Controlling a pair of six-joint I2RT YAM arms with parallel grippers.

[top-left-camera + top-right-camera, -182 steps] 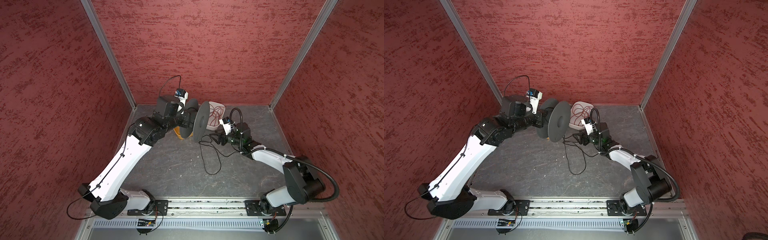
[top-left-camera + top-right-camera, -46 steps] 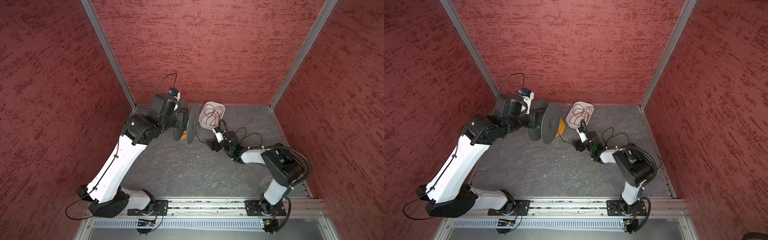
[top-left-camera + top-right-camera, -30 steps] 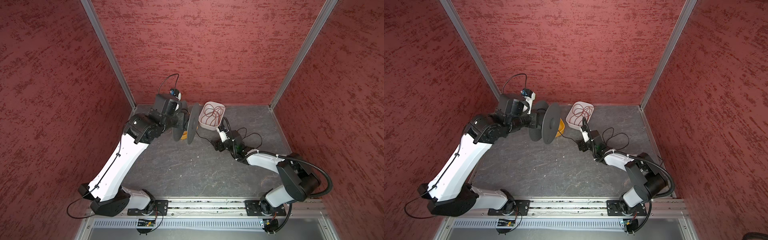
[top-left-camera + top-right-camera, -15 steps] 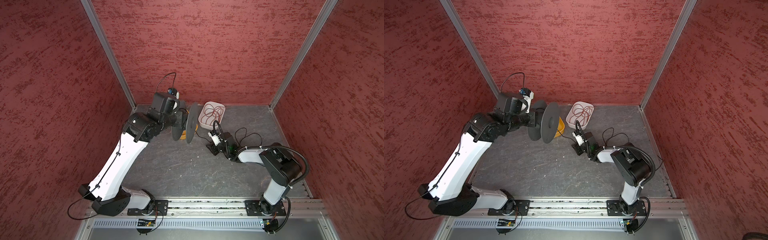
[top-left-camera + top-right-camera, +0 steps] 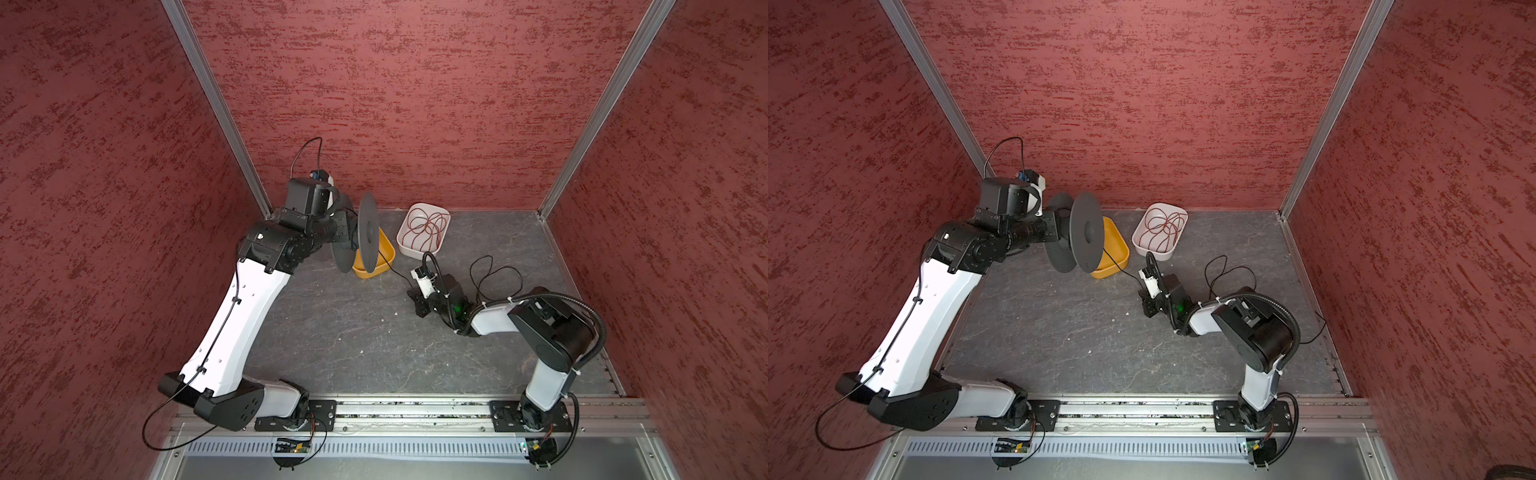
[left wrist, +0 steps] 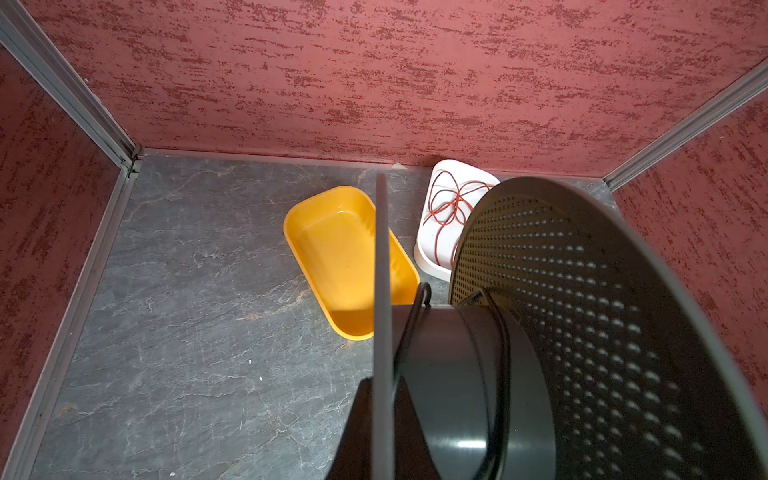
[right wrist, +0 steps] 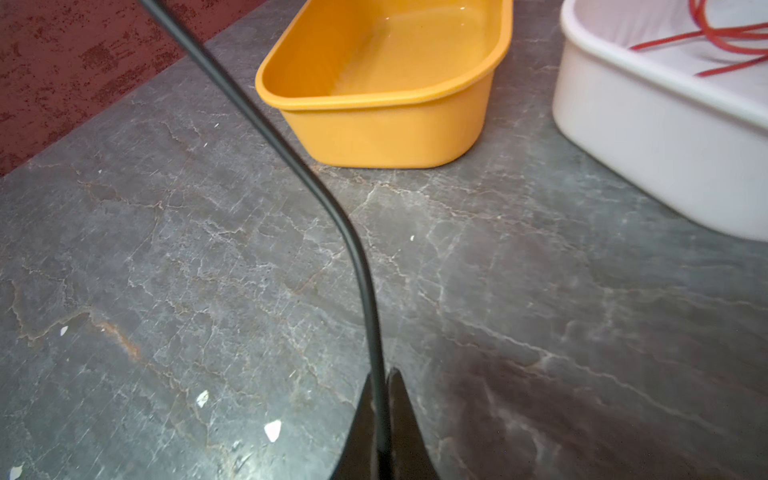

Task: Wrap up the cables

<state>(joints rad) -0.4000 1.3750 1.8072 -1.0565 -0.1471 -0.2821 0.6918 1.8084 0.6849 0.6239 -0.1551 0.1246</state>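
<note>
My left gripper (image 6: 384, 386) is shut on the thin rim of one flange of a black spool (image 5: 368, 237) (image 5: 1086, 237), held on edge above the yellow tray (image 5: 385, 248). The cables, one thin black wire (image 5: 395, 271) (image 5: 1126, 272), lie in a couple of turns on the spool's hub (image 6: 419, 305). From there the wire slopes down to my right gripper (image 7: 380, 378) (image 5: 414, 300), which is shut on it low over the floor. Slack wire loops (image 5: 494, 274) (image 5: 1229, 270) lie behind the right wrist.
The yellow tray (image 7: 395, 133) (image 6: 291, 232) is empty. A white tray (image 5: 424, 250) (image 7: 644, 124) beside it holds a red wire (image 5: 424, 226). Both stand near the back wall. The spool's perforated flange (image 6: 602, 311) blocks part of the left wrist view.
My right gripper has shifted left and toward the front, and has closed on the black wire. The left arm has carried the spool a little to the left.
</note>
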